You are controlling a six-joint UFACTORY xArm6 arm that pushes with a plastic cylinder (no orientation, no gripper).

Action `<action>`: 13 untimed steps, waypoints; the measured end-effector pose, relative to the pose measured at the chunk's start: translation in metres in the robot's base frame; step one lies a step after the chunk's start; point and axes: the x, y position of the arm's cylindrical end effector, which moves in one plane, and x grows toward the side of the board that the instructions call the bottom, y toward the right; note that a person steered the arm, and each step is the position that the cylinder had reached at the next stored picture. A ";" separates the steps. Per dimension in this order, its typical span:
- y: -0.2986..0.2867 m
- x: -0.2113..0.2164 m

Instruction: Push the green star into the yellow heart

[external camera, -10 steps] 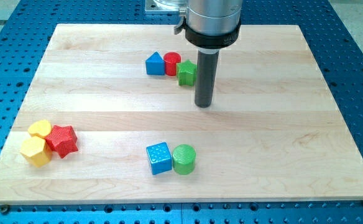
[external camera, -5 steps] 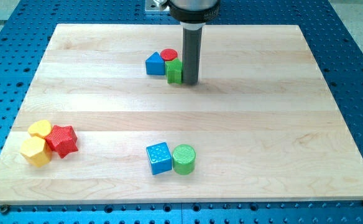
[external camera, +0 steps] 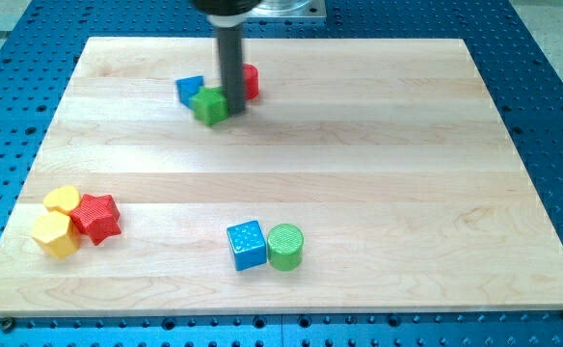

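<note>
Wooden board [external camera: 378, 173] on a blue perforated table [external camera: 551, 58], my tip [external camera: 233, 112] pressed against the green star [external camera: 209, 105].

I have no fingers or jaws to open or shut, only a dark rod; its tip touches the green star's right side near the view's top. A blue block [external camera: 189, 90], shape unclear, sits just up-left of the star, touching it; a red block [external camera: 250, 81] shows just right of the rod, partly hidden. Well below the tip lie a blue cube [external camera: 247, 245] and a green cylinder [external camera: 285, 247], side by side. Far to the lower left are a red star [external camera: 96, 217], a yellow hexagon-like block [external camera: 54, 234] and the yellow heart [external camera: 62, 200], clustered and touching, well apart from the green star.
</note>
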 end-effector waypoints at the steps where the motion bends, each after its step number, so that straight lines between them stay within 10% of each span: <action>1: -0.069 0.046; 4: -0.107 0.006; 13: -0.148 0.093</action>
